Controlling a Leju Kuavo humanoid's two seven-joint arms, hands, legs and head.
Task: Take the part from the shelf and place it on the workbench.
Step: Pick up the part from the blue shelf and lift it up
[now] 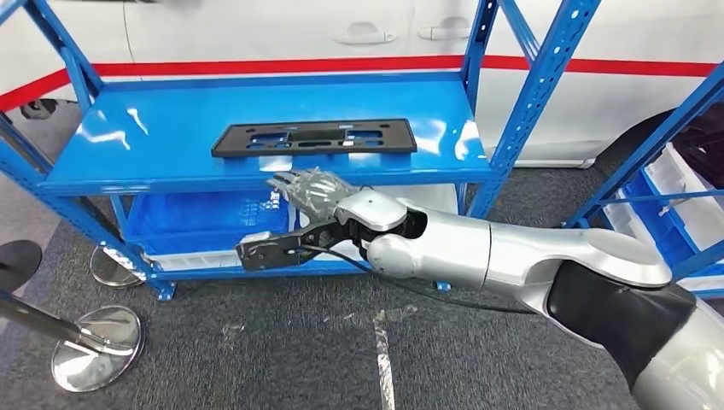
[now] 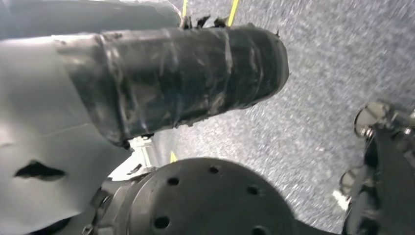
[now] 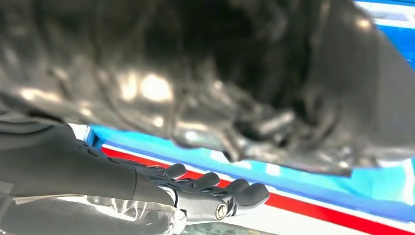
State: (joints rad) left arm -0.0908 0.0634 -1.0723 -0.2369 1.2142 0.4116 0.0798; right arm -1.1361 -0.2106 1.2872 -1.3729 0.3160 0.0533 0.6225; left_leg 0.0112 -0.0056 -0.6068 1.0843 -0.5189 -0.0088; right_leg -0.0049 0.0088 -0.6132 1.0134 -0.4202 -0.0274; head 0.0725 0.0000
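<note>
Black part (image 1: 314, 137) lies flat on blue shelf (image 1: 162, 128) | our right hand (image 1: 309, 190) reaches just before the shelf edge, fingers apart, holding nothing | left hand's fingers: cannot tell | we judge the part stiff, light, thin; grip the near long edge.

My head camera looks forward and down from high up onto the blue shelf (image 1: 256, 137), my right arm (image 1: 478, 252) reaching in from the lower right. My right wrist camera sits close behind my right hand (image 3: 205, 193), facing the same shelf and the red-striped white car (image 1: 598, 51) behind it. My left wrist camera points down at the grey carpet (image 2: 323, 98).
</note>
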